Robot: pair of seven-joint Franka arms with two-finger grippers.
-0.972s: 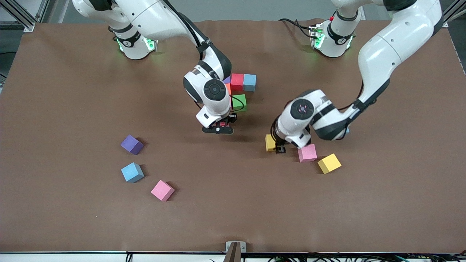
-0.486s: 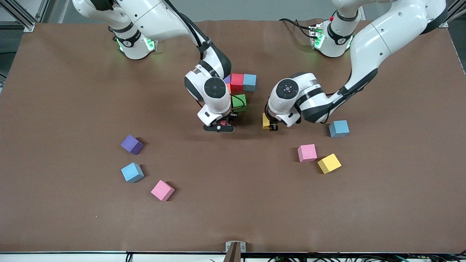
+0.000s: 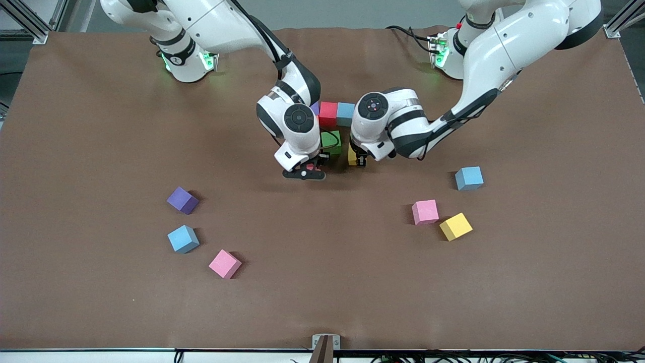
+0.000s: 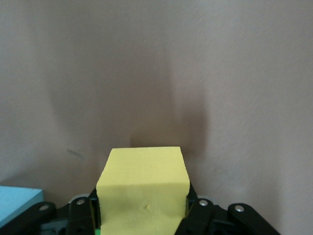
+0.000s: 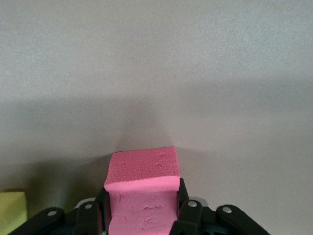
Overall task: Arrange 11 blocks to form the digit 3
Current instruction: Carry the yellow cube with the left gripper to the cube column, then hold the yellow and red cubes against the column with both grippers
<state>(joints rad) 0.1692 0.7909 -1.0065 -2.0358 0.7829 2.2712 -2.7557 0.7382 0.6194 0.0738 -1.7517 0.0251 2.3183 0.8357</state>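
You are seeing the right arm's wrist covering most of a purple block [image 3: 315,108], the left wrist hiding part of the held yellow block [image 3: 351,155].

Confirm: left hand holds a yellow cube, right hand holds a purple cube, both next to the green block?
Wrong on one point: the right hand is shut on a pink cube, not purple, as the right wrist view shows. The left hand does hold a yellow cube, and both are beside the green block.

The left tool [image 3: 359,160] carries its yellow block [image 3: 352,156] from beside the loose pink block [image 3: 425,211] to beside the green block [image 3: 331,141].
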